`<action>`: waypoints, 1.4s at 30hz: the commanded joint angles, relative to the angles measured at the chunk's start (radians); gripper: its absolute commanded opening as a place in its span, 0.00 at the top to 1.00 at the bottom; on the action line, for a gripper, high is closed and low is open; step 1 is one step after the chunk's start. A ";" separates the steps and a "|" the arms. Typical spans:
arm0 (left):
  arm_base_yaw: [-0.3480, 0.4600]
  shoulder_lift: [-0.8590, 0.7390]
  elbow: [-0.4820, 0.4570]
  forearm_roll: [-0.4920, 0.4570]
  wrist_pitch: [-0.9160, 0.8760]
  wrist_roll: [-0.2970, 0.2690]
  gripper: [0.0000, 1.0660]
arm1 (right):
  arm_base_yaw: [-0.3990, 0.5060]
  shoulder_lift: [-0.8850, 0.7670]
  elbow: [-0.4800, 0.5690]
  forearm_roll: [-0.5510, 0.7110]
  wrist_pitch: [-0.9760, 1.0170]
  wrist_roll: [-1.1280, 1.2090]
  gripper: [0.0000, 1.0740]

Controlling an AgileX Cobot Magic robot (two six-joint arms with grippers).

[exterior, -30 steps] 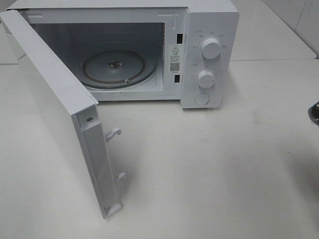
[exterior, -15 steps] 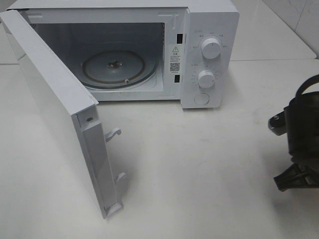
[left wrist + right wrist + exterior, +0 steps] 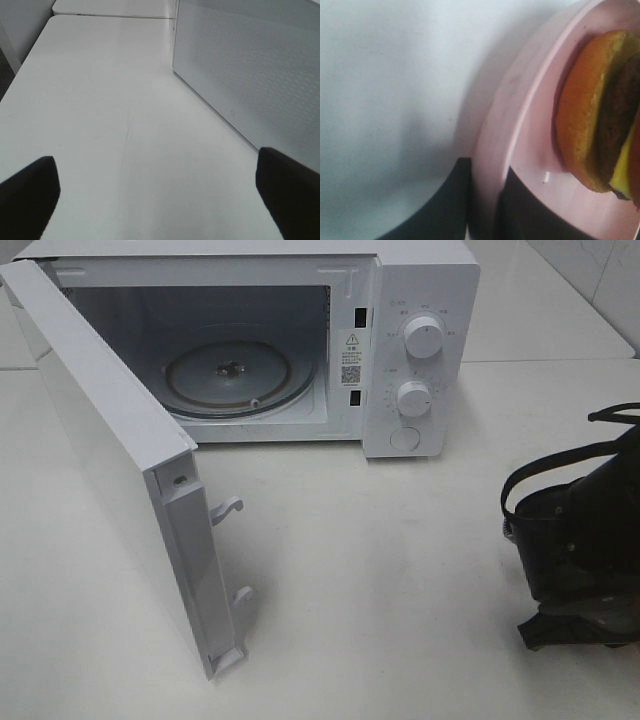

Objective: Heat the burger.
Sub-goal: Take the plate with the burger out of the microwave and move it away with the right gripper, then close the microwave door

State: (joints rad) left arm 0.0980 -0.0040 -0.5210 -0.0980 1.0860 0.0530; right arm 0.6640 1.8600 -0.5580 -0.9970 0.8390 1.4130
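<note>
Care over a level set-down matters most now: the right gripper [image 3: 485, 205] pinches the rim of the pink plate [image 3: 520, 100] between its fingers, so I judge it should settle flat on the table at the right edge of the overhead frame before the fingers let go. The burger [image 3: 600, 110] sits on that plate at the right of the right wrist frame, golden-brown bun, dark patty and yellow cheese showing (lettuce not visible). The left gripper [image 3: 157, 190] hangs spread wide, empty, beside the door.
</note>
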 commanded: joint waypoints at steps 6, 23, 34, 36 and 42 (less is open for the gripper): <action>0.003 -0.007 0.003 -0.002 -0.013 -0.005 0.06 | -0.001 0.033 -0.006 -0.077 0.044 0.012 0.83; 0.003 -0.007 0.003 -0.002 -0.013 -0.005 0.06 | 0.003 -0.245 -0.014 0.131 0.032 -0.320 0.51; 0.003 -0.007 0.003 -0.002 -0.013 -0.005 0.06 | 0.003 -0.639 -0.014 0.489 -0.048 -0.821 0.48; 0.003 -0.007 0.003 -0.002 -0.013 -0.005 0.06 | 0.003 -0.731 -0.014 0.589 -0.049 -0.954 0.43; 0.003 -0.007 0.003 -0.002 -0.013 -0.005 0.06 | 0.003 -0.906 -0.014 0.745 -0.032 -1.140 0.27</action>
State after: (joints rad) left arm 0.0980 -0.0040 -0.5210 -0.0980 1.0860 0.0530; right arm 0.6640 0.9750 -0.5680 -0.2780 0.7980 0.3210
